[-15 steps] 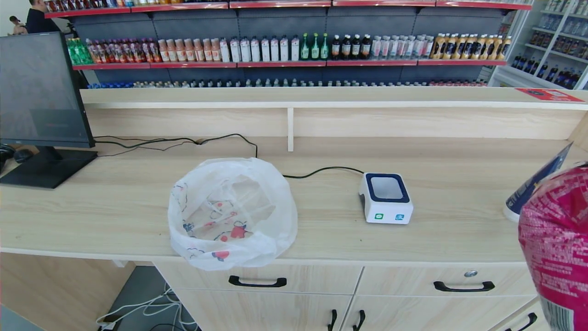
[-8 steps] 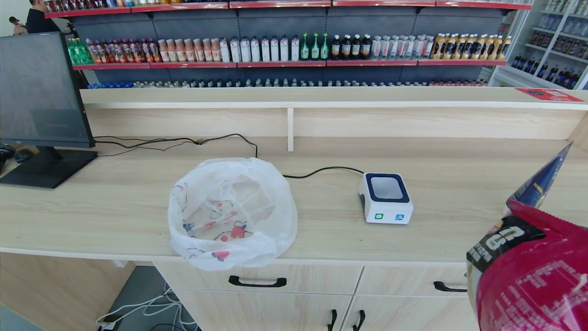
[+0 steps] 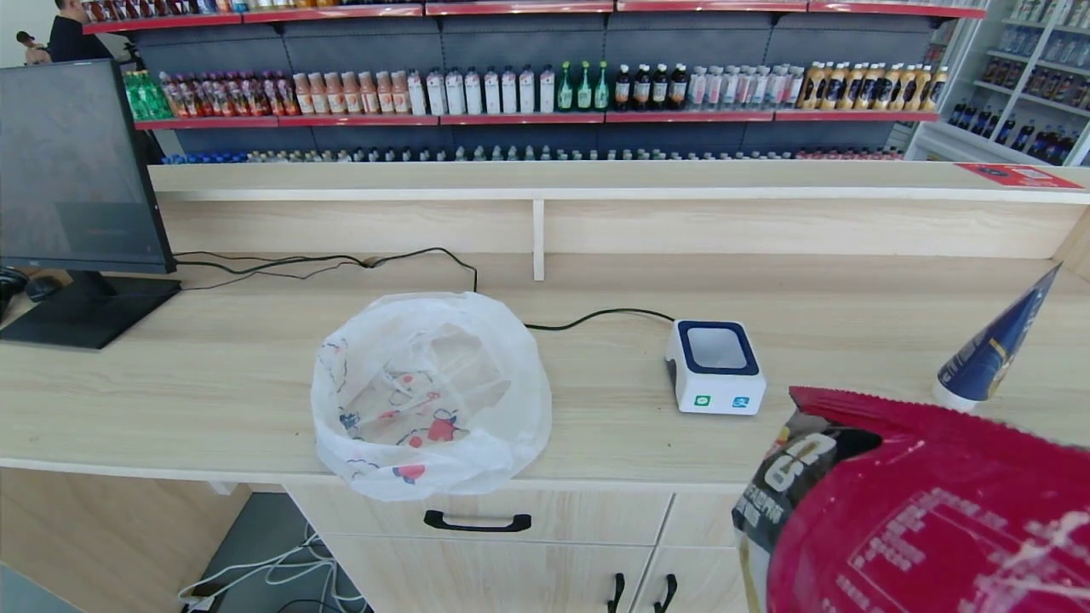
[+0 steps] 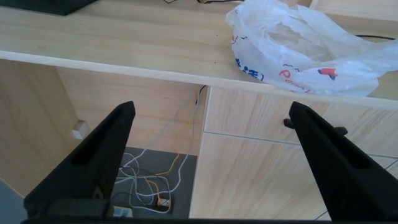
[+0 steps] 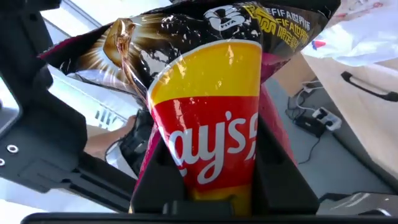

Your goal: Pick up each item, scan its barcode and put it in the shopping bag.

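1. Packet of crisps (image 3: 920,511), red and glossy, fills the lower right of the head view. It is held up in front of the counter's (image 3: 213,383) near edge, with its printed back to the camera.
2. The right gripper (image 5: 214,162) is clamped on the packet's lower part, a dark finger (image 5: 155,174) pressed to each side. The right wrist view shows the packet's yellow and red front.
3. The white barcode scanner (image 3: 714,366) sits on the counter beyond the packet, window facing up, its black cable (image 3: 596,317) trailing away behind the bag.
4. The shopping bag (image 3: 430,396), white plastic with red and blue print, stands open at the counter's front edge, well to the left of the scanner.
5. The left gripper (image 4: 211,112) hangs a little above counter level in front of the drawers, its jaws spread wide with nothing between them. The shopping bag lies on the counter edge ahead of it.
6. A blue cone-shaped pack (image 3: 992,353) stands on the counter at far right, and a dark monitor (image 3: 77,170) at far left.
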You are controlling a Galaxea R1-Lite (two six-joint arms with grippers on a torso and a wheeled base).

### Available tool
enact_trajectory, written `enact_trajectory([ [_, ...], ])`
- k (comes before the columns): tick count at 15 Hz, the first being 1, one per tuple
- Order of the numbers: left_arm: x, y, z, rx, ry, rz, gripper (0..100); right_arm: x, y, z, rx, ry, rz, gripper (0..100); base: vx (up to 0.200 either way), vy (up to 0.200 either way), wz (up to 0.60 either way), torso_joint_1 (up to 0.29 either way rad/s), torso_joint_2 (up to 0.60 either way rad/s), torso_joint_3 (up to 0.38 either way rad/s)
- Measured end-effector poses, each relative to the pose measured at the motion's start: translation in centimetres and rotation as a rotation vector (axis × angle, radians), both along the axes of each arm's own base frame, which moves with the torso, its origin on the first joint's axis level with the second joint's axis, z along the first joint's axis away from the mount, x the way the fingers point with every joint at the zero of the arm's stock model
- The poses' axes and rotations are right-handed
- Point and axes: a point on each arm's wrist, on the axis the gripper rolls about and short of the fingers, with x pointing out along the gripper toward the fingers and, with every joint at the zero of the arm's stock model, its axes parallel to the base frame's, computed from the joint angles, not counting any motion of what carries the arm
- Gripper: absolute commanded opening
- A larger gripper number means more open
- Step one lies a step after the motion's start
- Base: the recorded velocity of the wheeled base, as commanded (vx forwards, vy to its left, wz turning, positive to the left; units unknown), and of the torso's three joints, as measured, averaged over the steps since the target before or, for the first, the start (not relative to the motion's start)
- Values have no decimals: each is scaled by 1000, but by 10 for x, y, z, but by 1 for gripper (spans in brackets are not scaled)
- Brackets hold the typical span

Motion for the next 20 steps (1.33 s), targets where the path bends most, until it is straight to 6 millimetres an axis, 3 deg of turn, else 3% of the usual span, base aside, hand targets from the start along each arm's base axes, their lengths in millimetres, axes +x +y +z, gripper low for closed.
enact_trajectory([
  [6, 0, 0, 0, 0, 0, 0, 100, 22, 31, 9, 117, 113, 12, 0, 0, 0, 0, 0, 0, 0],
  [10, 0, 0, 0, 0, 0, 0, 100, 35, 49, 11, 290, 247, 48, 0, 0, 0, 0, 0, 0, 0],
  [13, 0, 0, 0, 0, 0, 0, 100, 46, 56, -2, 360, 282, 47, 0, 0, 0, 0, 0, 0, 0],
  [20, 0, 0, 0, 0, 0, 1, 100, 80, 55, -5, 557, 352, 145, 0, 0, 0, 0, 0, 0, 0],
])
